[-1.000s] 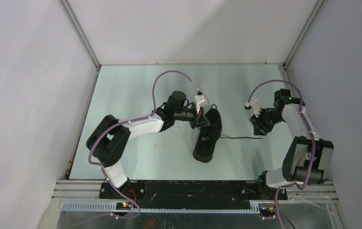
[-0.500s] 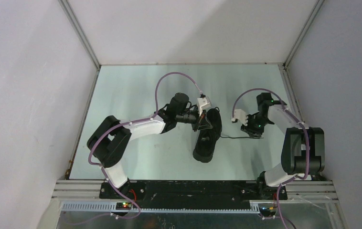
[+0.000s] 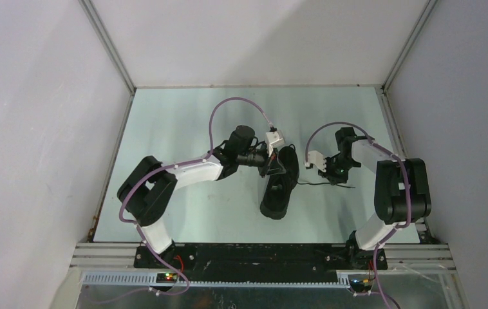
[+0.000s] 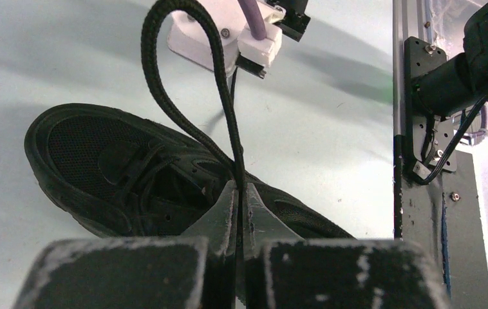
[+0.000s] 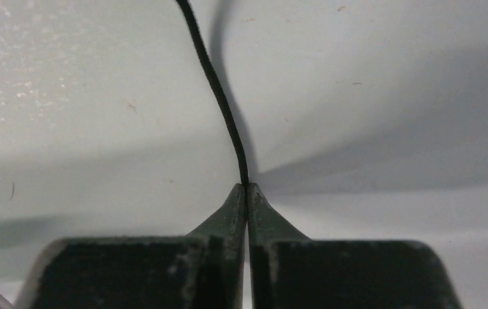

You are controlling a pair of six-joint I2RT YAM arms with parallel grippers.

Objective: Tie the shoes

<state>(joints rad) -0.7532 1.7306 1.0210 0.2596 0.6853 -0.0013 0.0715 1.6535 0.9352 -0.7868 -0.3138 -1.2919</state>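
Shoe lies on table, between both grippers | left gripper pinches a lace loop | right gripper pinches the other lace | you see no knot yet; I judge crossing and bow remain.

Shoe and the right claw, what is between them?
A thin black lace runs over the table from the black sneaker to the right claw, which pinches it. The top view shows it.

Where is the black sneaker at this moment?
In the top view the sneaker lies on the table, between the two arms: the left gripper is at its far end, and the right gripper holds a lace to its right.
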